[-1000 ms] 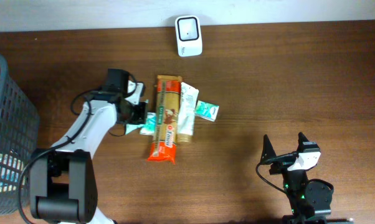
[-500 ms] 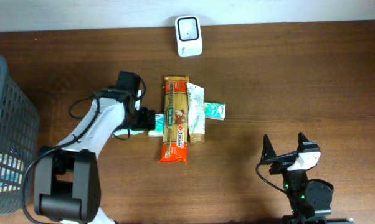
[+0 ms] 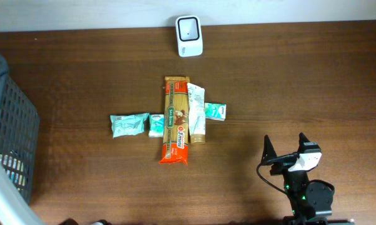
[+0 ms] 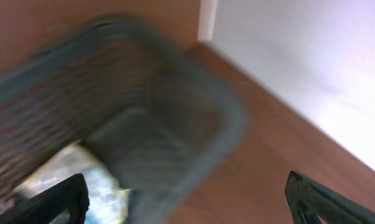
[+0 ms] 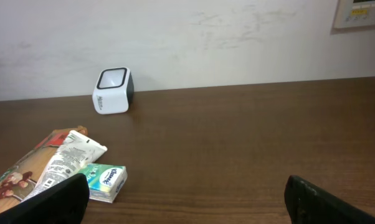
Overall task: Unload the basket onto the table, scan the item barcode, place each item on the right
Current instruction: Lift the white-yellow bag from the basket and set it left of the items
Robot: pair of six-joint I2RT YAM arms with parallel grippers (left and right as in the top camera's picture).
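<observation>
- Where the right arm sits at the near edge of the bench (image 3: 313, 75), the right end effector (image 3: 285, 145) has its fingers (image 5: 56, 200) spread wide over bare wood, with nothing between them.
- Off to the left, the left end effector (image 4: 186, 186) is likewise fully spread and empty. It hangs above a dark wire basket (image 3: 16, 125) at the bench's left edge. That wrist view is blurred, and something pale and shiny inside the basket cannot be made out.
- At mid-bench, well apart from both end effectors, the items lie in a loose row.
- The pasta packet (image 3: 175, 122) is long and flat, orange-red with a green label band. It lies lengthwise, with its red end nearest the robot.
- A white tube (image 3: 196, 112) lies along the packet's right side, touching it, with its tan cap toward the near side.
- A green-and-white tissue pack (image 3: 215, 110) rests against the tube's right side.
- Left of the packet, a small green-and-white pack (image 3: 156, 124) touches it, and a crinkled teal pouch (image 3: 127, 125) lies just beside that.
- The printing on all of them is too small to pick out a barcode.
- Farthest off, the white scanner (image 3: 189, 27) with its dark window stands by the wall, roughly in line with the pasta packet.
</observation>
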